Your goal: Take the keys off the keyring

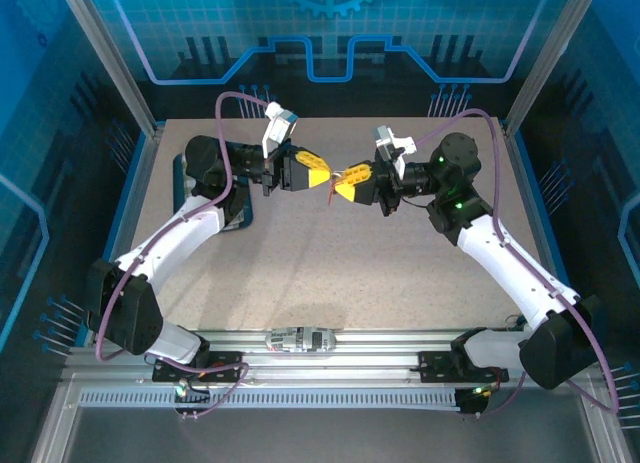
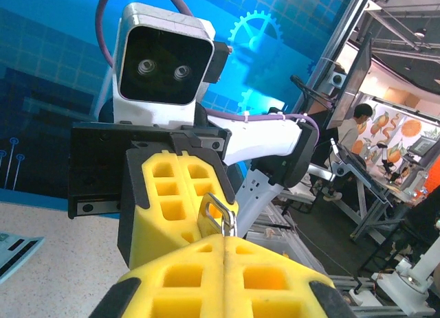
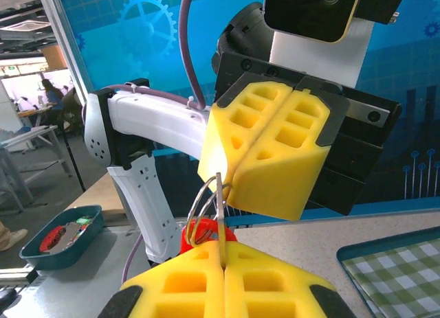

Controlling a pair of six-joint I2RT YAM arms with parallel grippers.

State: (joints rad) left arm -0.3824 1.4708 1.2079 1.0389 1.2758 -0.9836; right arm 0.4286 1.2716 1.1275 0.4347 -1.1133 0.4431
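Note:
My two grippers meet tip to tip in mid-air over the middle of the table. The left gripper (image 1: 324, 175) (image 2: 225, 241) is shut on the thin metal keyring (image 2: 234, 222) (image 3: 201, 205). From the ring hangs a red tag (image 3: 199, 234), half hidden behind my right fingertips and seen from above as a red speck (image 1: 331, 186). The right gripper (image 1: 344, 177) (image 3: 222, 253) is shut on the grey key (image 3: 221, 208), which stands edge-on. Its slotted head (image 2: 212, 211) is threaded on the ring.
The speckled table (image 1: 340, 273) lies below the held parts. A teal tray with a checked liner (image 3: 395, 266) (image 2: 15, 246) sits at the table's left under the left arm. A small blue bin (image 3: 60, 237) lies beyond the table. A metal part (image 1: 300, 339) rests on the front rail.

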